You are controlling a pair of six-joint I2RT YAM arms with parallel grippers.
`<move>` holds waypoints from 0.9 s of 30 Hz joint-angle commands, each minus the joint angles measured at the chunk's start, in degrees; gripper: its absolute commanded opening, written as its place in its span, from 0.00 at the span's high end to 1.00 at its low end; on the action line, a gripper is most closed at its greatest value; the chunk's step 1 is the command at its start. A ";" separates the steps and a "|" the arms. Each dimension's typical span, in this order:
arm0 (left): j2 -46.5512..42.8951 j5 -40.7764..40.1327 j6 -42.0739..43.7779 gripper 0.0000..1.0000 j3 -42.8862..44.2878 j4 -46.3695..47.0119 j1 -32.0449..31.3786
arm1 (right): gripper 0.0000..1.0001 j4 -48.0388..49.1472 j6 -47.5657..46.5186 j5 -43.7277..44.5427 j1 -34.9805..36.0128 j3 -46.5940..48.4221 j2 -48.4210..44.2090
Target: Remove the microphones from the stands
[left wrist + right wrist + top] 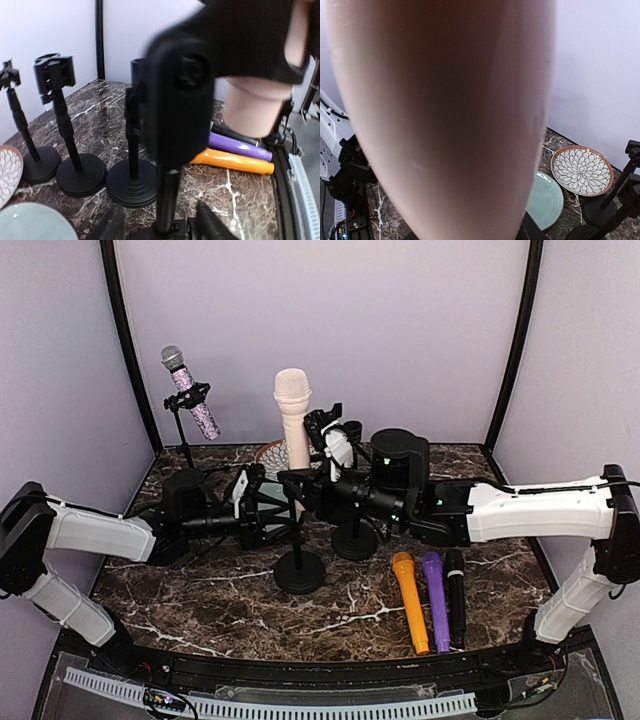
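Note:
A pale pink microphone (293, 412) stands upright at the table's middle, and it fills the right wrist view (445, 115). My right gripper (303, 483) is shut on its lower body. In the left wrist view the microphone's rounded lower end (252, 115) shows to the right of the stand's black clip (180, 95); I cannot tell whether they touch. The stand (298, 540) has a round base (299, 572). My left gripper (160, 222) is open, its fingers either side of the stand's pole (167, 200) with a gap on each side.
An orange (410, 600), a purple (436, 598) and a black microphone (456, 592) lie at the front right. A glittery microphone (190, 390) sits in a stand at the back left. Empty stands (70, 145) are nearby. A patterned plate (582, 170) and a teal plate (547, 200) lie behind.

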 commanded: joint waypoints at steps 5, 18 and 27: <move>-8.82 -13.98 0.58 0.32 -2.22 -1.52 -2.07 | 0.69 1.09 -4.58 10.30 1.97 0.24 1.32; -7.65 0.68 1.98 0.31 1.48 -10.06 -0.70 | 0.68 11.58 -5.47 -13.12 -1.81 -8.56 -3.97; -1.31 7.13 2.79 0.34 7.79 -11.04 -0.11 | 0.67 15.90 -3.20 -23.05 -4.61 -10.58 -4.65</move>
